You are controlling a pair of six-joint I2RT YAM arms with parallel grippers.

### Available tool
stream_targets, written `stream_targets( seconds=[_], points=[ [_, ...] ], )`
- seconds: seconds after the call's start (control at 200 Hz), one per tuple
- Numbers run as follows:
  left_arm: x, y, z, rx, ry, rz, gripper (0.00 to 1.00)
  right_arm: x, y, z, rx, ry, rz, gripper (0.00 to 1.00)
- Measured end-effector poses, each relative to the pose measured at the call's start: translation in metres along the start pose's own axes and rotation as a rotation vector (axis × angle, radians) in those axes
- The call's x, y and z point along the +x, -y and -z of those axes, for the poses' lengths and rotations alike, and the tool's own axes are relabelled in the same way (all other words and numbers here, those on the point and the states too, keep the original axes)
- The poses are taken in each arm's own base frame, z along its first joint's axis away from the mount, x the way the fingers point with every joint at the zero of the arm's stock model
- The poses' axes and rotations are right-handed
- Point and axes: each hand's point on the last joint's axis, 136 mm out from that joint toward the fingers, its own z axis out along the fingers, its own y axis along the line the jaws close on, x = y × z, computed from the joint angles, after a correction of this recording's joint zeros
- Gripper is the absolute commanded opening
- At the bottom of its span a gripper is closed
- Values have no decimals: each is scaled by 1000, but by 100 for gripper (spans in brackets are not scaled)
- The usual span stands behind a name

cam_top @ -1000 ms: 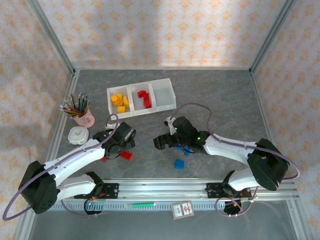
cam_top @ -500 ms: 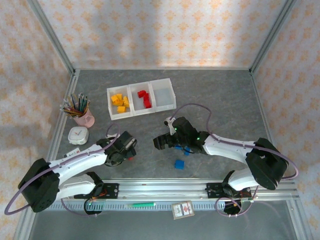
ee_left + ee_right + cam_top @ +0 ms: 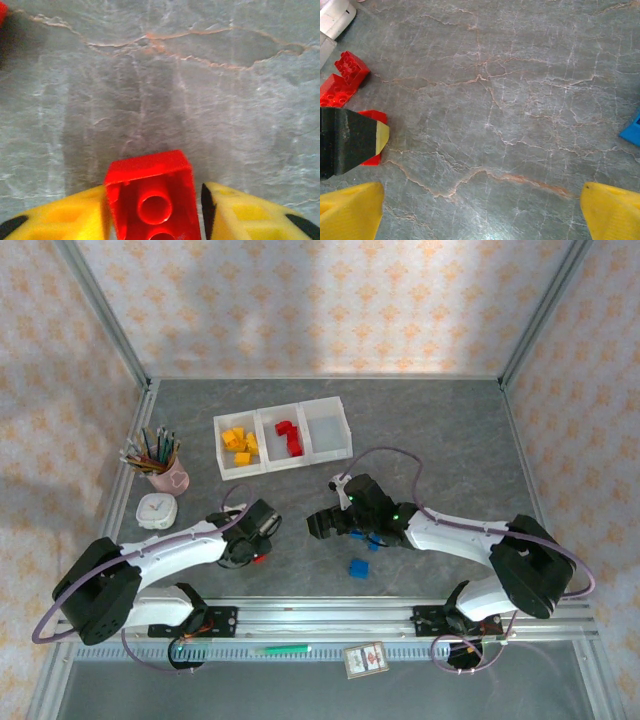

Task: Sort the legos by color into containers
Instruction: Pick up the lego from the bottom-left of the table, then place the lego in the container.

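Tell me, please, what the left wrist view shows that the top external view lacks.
Left wrist: the red lego close up, a round tube on its face, flanked by the yellow fingers of the left hand. Top external: the containers holding yellow legos and red legos, a blue lego, the pencil cup. Both: that red lego on the grey table.

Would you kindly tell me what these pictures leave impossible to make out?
- Left wrist view: the red brick runs off the bottom edge; whether the left gripper actually grips it is unclear.
- Top view: the right arm covers part of the blue bricks, so they cannot be counted.
- Right wrist view: a blue piece is cut by the right edge.
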Motion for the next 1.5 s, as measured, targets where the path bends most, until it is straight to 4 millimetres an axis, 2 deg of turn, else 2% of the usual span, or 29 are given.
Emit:
stream_targets(
  seconds=[0.12, 0.33, 0.45, 0.591, 0.661, 0.761, 0.926, 1.086, 1.136, 1.291, 1.381, 1.497],
  points=[
    [-5, 10, 1, 37, 16, -2, 33, 1, 1, -1, 4, -2, -1, 100],
    [-15, 26, 10, 83, 43, -1, 29, -2, 5, 0, 10, 4, -19, 100],
    [-32, 43, 24, 118, 96, -15, 29, -18, 20, 10, 23, 49, -79, 100],
    [-72, 75, 53, 172, 199, -39, 29, -45, 39, 26, 51, 125, -139, 100],
    [-102, 91, 63, 173, 256, -43, 29, -57, 45, 30, 60, 152, -155, 100],
    [-145, 109, 68, 157, 324, -54, 28, -69, 51, 35, 70, 182, -182, 100],
    [-216, 143, 58, 110, 403, -84, 27, -81, 64, 41, 92, 216, -227, 100],
    [-261, 170, 33, 49, 449, -138, 28, -81, 70, 40, 104, 215, -250, 100],
    [-268, 176, 23, 37, 448, -150, 28, -80, 71, 39, 106, 212, -253, 100],
    [-278, 179, -7, -9, 420, -189, 44, -79, 73, 36, 110, 204, -255, 100],
    [-280, 174, -10, -25, 410, -208, 49, -82, 72, 37, 108, 208, -254, 100],
    [-284, 178, -5, -14, 419, -218, 52, -86, 70, 38, 102, 216, -250, 100]
  ],
)
